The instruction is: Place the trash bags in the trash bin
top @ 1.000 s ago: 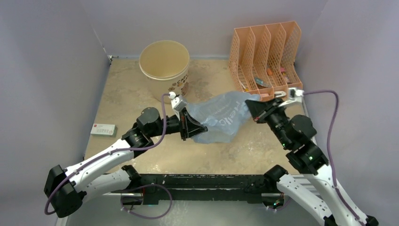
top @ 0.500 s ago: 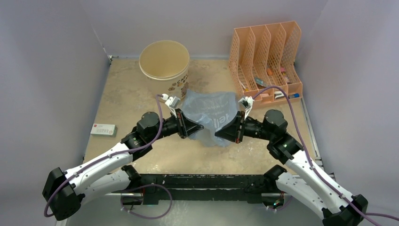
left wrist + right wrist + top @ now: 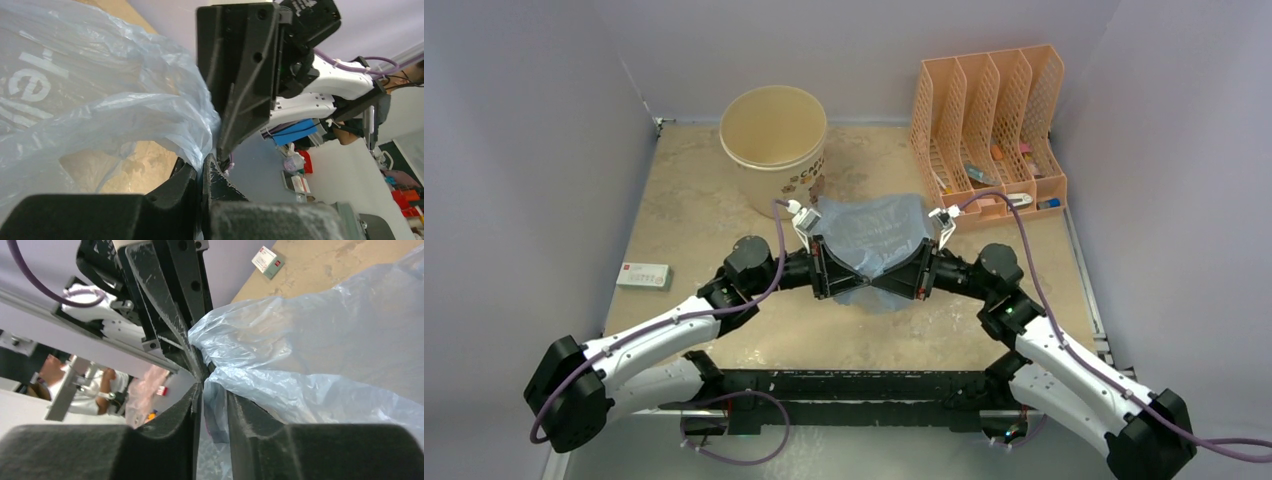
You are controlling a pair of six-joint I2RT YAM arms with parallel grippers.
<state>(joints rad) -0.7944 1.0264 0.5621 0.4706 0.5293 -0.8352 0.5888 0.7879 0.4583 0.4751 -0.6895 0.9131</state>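
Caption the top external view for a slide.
Left gripper pinches the pale-blue trash bag mid-table, right gripper's fingers parted around it, trash bin open behind.

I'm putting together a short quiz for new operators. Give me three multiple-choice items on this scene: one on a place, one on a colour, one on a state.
1. Where does the trash bin stand?
A) far left part of the table
B) at the near edge
C) far right corner

2. What colour is the trash bag?
A) black
B) pale blue
C) green

3. What state is the bag in?
A) lying inside the bin
B) spread flat, untouched
C) pinched by the left gripper only, outside the bin

Answers:
1 A: the bin stands beyond the left arm, at the far left.
2 B: the plastic is translucent pale blue.
3 C: the left gripper clamps it mid-table; the right gripper is slightly open around it.
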